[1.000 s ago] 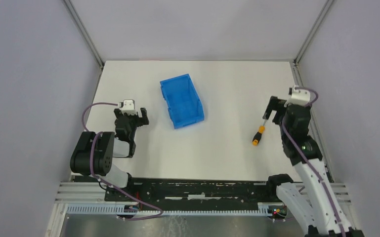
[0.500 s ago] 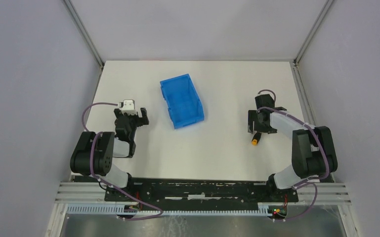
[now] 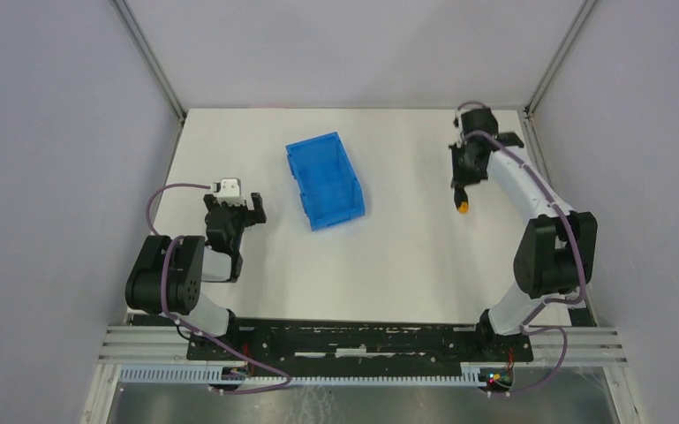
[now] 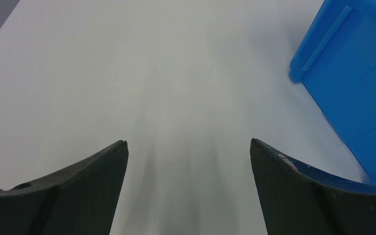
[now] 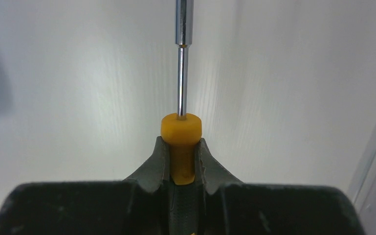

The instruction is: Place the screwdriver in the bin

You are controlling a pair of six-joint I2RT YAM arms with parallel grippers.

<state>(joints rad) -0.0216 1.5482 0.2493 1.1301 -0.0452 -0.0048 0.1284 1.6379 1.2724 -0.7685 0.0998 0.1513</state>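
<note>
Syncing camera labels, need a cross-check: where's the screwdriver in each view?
Top external: screwdriver upper right, held by the right gripper, right of the bin.
Left wrist: not in it; bin at the right edge.
Right wrist: screwdriver at centre, handle clamped in the jaws, shaft pointing up the picture.
Shared landmark: the bin, in top external and left wrist.

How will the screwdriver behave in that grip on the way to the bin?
Probably stiff and light: the screwdriver is small, with a thin metal shaft. The jaws of the right gripper pinch its round handle, so it may pivot or slip. Dropped, it would likely roll.
</note>
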